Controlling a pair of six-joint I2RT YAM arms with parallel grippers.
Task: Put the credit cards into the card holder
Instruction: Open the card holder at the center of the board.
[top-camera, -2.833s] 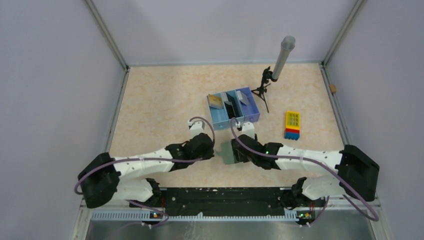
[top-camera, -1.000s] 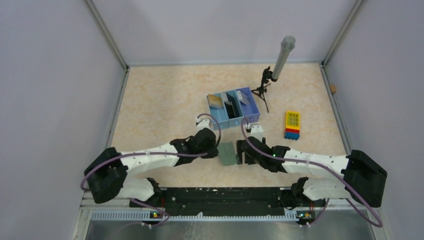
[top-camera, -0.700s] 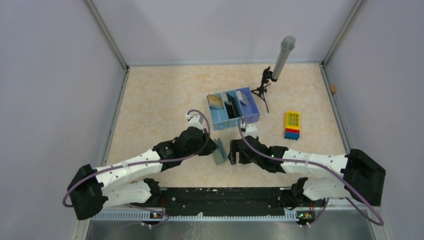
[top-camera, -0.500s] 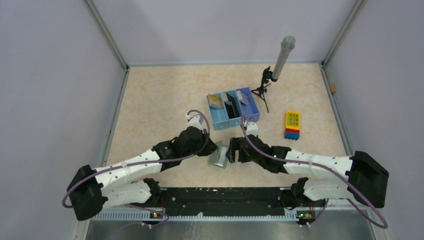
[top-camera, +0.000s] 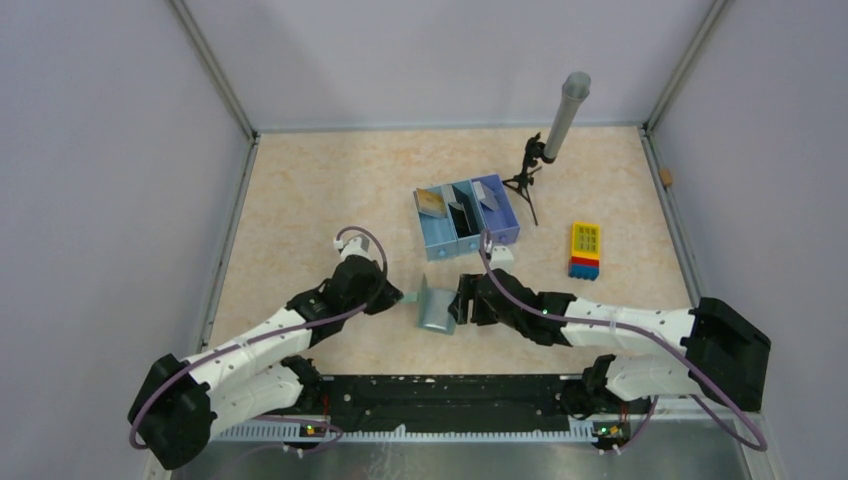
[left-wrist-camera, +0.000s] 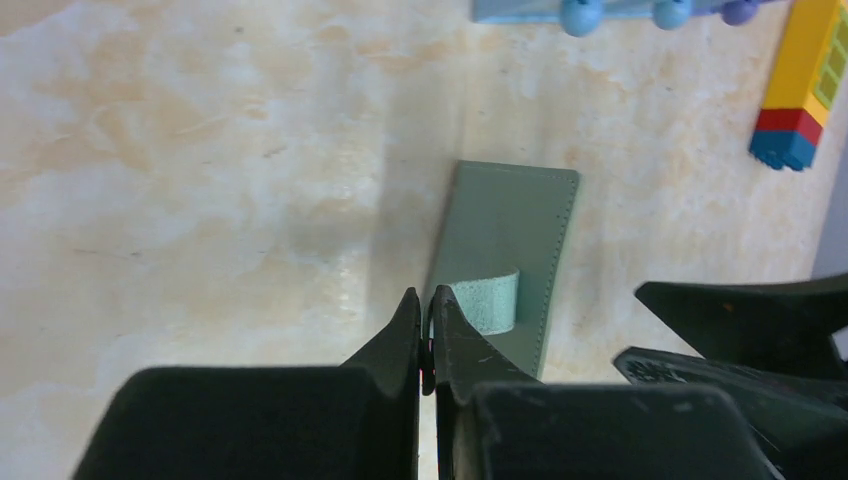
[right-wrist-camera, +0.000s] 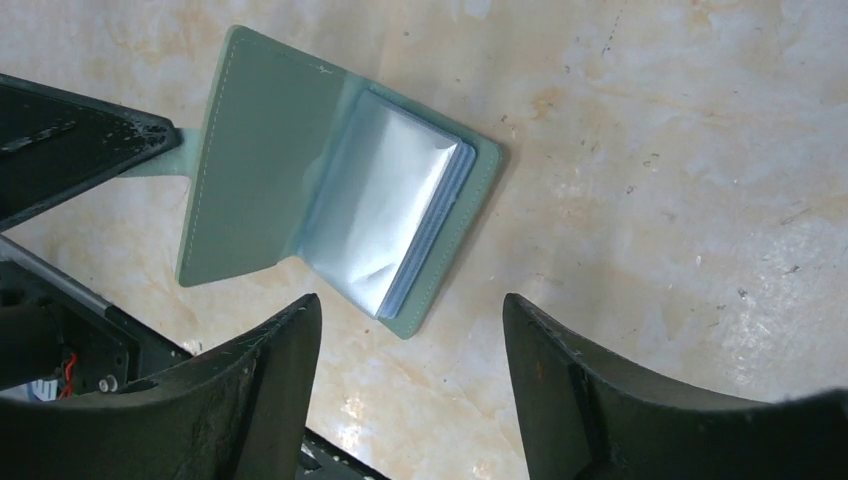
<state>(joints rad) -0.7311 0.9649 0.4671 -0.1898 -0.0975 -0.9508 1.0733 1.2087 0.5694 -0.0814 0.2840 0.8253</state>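
Note:
The grey-green card holder (top-camera: 435, 308) lies half open on the table between the two arms, its cover raised on the left and its light blue inner sleeves (right-wrist-camera: 385, 225) showing. My left gripper (top-camera: 400, 297) is shut on the holder's small closing tab (left-wrist-camera: 487, 301) at its left edge. Just right of the holder, my right gripper (top-camera: 459, 300) hovers open with nothing between its fingers. The credit cards (top-camera: 433, 202) stand in the compartments of the blue tray (top-camera: 470, 236) farther back. In the left wrist view the holder's outer cover (left-wrist-camera: 510, 230) stands on edge.
A small black tripod with a grey tube (top-camera: 560, 125) stands right of the tray. A yellow, red and blue toy block (top-camera: 585, 250) lies at the right. White walls ring the table. A small brown object (top-camera: 666, 178) sits by the right wall.
The left arm has drawn back to the left with the tab, swinging the holder's cover open from flat and closed. The right gripper stayed beside the holder, jaws slightly wider.

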